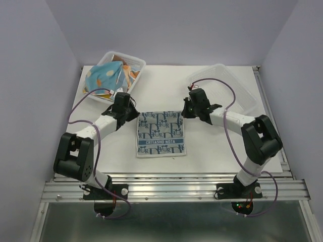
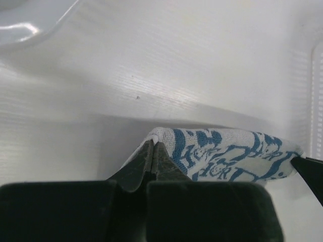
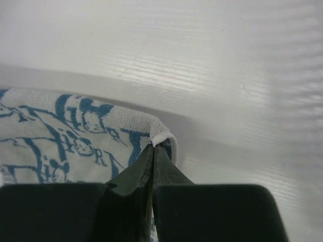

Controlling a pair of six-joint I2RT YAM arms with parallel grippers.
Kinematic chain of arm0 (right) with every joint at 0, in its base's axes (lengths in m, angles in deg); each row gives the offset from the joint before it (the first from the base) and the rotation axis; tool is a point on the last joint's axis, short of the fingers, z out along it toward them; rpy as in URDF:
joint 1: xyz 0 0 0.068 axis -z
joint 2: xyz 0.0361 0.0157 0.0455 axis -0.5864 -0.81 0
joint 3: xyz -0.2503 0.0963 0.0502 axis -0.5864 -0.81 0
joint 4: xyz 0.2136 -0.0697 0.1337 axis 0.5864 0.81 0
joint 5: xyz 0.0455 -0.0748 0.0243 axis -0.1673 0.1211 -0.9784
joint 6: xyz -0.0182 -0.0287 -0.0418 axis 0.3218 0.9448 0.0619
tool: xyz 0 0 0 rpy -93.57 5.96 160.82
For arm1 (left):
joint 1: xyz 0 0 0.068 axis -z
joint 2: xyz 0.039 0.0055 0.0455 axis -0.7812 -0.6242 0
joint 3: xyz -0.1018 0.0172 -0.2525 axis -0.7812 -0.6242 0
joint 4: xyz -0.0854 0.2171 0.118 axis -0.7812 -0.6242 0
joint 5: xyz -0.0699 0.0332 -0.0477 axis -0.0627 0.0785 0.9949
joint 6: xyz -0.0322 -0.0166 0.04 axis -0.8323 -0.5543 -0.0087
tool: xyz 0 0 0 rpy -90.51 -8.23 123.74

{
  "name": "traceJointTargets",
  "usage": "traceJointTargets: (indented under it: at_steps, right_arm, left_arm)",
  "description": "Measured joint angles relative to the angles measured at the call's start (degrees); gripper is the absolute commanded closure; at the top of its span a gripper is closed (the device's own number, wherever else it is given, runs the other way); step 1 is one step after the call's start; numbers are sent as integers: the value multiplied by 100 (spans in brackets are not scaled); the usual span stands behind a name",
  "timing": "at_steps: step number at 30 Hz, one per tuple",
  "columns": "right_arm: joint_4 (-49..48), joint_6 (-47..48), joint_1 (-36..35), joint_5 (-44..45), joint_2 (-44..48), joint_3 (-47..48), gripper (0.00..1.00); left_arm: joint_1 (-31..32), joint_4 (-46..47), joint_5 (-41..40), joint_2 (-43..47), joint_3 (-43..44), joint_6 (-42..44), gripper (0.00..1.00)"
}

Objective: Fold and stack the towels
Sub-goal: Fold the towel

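Black and shut tight, the left gripper (image 2: 153,146) pinches the far left corner of a white towel with blue print (image 1: 160,133). The right gripper (image 3: 153,146) clamps the far right corner the same way. The towel lies spread in the middle of the white table (image 1: 161,93), with its far edge slightly raised. Behind the left arm, a clear basket (image 1: 137,61) holds a light blue towel with orange dots (image 1: 103,76) and other cloths. A second clear basket (image 1: 238,86) sits behind the right arm.

arms (image 1: 98,126): white links, black joints | purple cables (image 1: 97,151) | left gripper (image 2: 154,146) black
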Motion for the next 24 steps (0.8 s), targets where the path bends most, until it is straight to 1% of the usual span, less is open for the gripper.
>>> traceJointTargets:
  at_steps: [3,10,14,18,24]
  right_arm:
    - [-170,-7,-2,-369,546,-428,99]
    - [-404,-166,-79,-994,1469,-1532,99]
    - [-435,-356,-201,-1187,2109,-2168,99]
    - [-514,-531,-267,-1362,2686,-2553,99]
    - [-667,-787,-415,-1644,2968,-2988,99]
  left_arm:
    - [2,127,140,446,-442,-15,100]
    - [22,162,350,1357,-1377,-107,100]
    - [74,199,470,1930,-1751,-173,100]
    - [129,238,625,2430,-2205,-273,100]
    - [238,153,850,3049,-2780,-470,100]
